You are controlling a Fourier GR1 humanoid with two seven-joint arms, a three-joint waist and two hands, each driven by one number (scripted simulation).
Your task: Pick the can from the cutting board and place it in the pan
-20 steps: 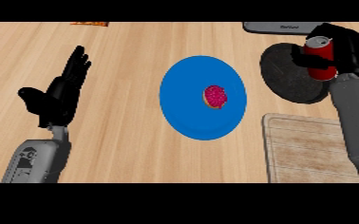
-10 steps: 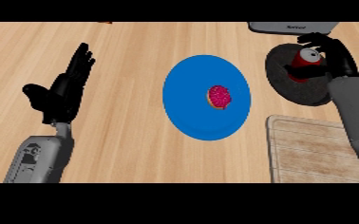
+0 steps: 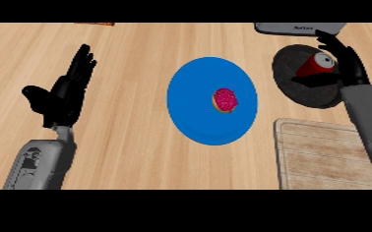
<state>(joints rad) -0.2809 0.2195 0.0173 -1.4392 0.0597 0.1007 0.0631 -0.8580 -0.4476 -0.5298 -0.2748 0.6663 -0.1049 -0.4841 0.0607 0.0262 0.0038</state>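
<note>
the right hand [image 3: 347, 66] has its fingers open round the red can [image 3: 315, 66], tilted in the dark pan [image 3: 305, 78] near the desk's far right corner. best to draw the hand away, clear of the can.

You see the red can [image 3: 315, 66] lying tilted in the dark pan [image 3: 301, 81] at the right of the worktop [image 3: 138, 54], with your right hand [image 3: 347, 64] around it, fingers above and thumb below. The cutting board [image 3: 320, 152] lies just below the pan. A blue plate [image 3: 200, 101] sits mid-worktop with a pink-frosted donut [image 3: 225, 100] on it. Your left hand [image 3: 65, 91] rests open at the left, fingers up. A grey device [image 3: 298, 28] shows at the top right edge.
</note>
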